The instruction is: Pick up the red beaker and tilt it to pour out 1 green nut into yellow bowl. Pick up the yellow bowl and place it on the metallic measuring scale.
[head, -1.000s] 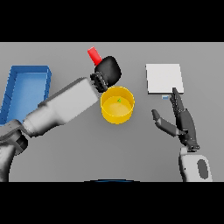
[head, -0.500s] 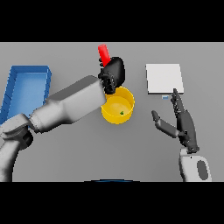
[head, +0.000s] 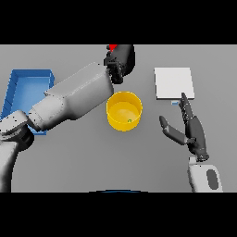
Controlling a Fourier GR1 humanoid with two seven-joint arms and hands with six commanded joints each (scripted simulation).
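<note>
While the left hand (head: 121, 60) sits at the far side of the table (head: 83, 157), its dark fingers are curled round the red beaker (head: 112, 47), of which only a small red bit shows above and to the left of the hand; the rest is beyond the top edge of the head view. From the head view, the left arm (head: 74, 97) runs as a thick white and grey shape from the lower left up to that hand, crossing just beside the left rim of the yellow bowl (head: 124, 111). The bowl stands upright on the table near the middle, nearer to the robot than the hand and beaker, and apart from both. Inside it, low on the right of its floor, lies one small green nut (head: 130, 121). To the right of the bowl and farther back lies the measuring scale (head: 173, 83), a flat pale square plate; nothing rests on it, and it is well apart from the bowl. The right hand (head: 192, 127) hangs just in front of the scale, to the right of the bowl, touching neither. Its fingers are straight and point away from the robot towards the scale, with the thumb spread out to the left; it holds nothing. At the left edge a blue tray (head: 18, 78) lies on the table, partly covered by the left arm.
</note>
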